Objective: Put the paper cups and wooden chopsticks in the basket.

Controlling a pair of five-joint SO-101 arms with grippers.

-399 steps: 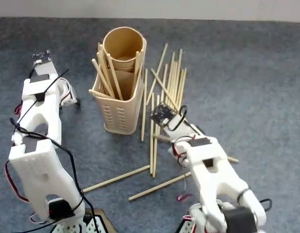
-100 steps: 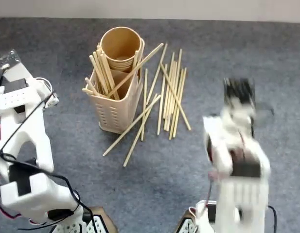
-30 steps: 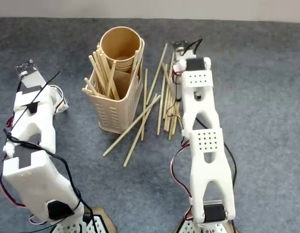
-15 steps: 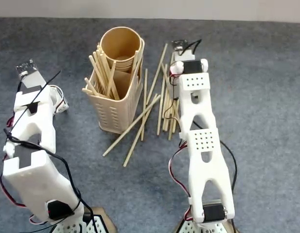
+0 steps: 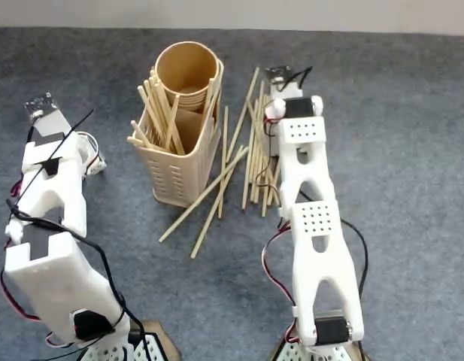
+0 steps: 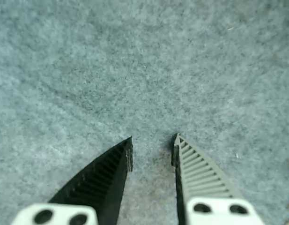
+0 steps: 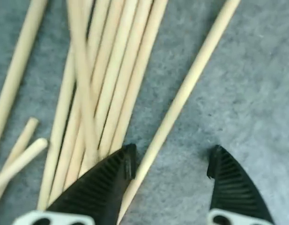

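Just above chopsticks [image 7: 120, 79] — right gripper [image 7: 172, 154]; jaws apart.

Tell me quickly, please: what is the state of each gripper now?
Left gripper: open, holding nothing, above the grey carpet.
Right gripper: open, holding nothing, above the loose pale wooden chopsticks.

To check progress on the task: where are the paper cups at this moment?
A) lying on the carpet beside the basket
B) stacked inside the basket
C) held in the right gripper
B: the paper cups stand stacked upright inside the basket.
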